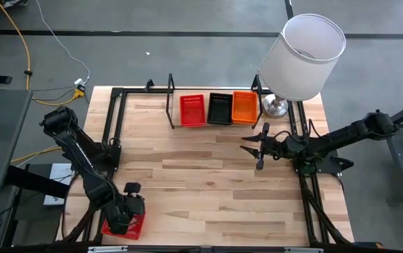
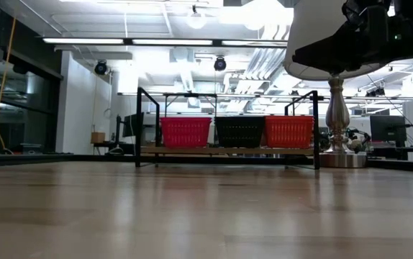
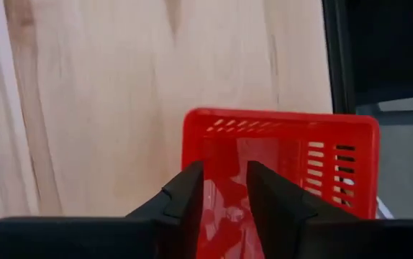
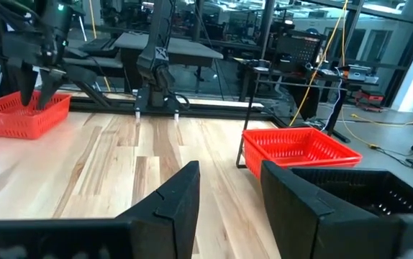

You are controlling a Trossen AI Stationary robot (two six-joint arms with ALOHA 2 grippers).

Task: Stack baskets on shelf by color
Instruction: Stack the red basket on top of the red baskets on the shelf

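Step in hand: we judge this to be the pick-up of the loose red basket (image 1: 126, 226), which sits at the near left corner of the table (image 1: 208, 183), well apart from the shelf (image 1: 215, 112).
Left gripper: our left gripper (image 3: 224, 188) is down over that basket, its fingers spread a little over the basket's inside with no rim between them; we cannot tell whether they touch it yet.
Right gripper: our right gripper (image 1: 252, 146) hangs above the table in front of the shelf's right end, near the lamp (image 1: 301, 57), fingers spread and holding nothing; it waits.
Shelf contents: a red basket on the shelf (image 1: 192, 109) stands at the left, a black basket (image 1: 220, 108) in the middle, an orange basket (image 1: 244, 107) at the right, side by side along the far edge.
Progress: we take one basket to be left outside; no other shows on the table.
Next move: we would need to press the fingers together on the rim, lift clear, carry across to the far side and lower the basket squarely into the red one on the shelf.
Care needed: the shelf's upright end loop stands just beside that slot, so we would come in from above.
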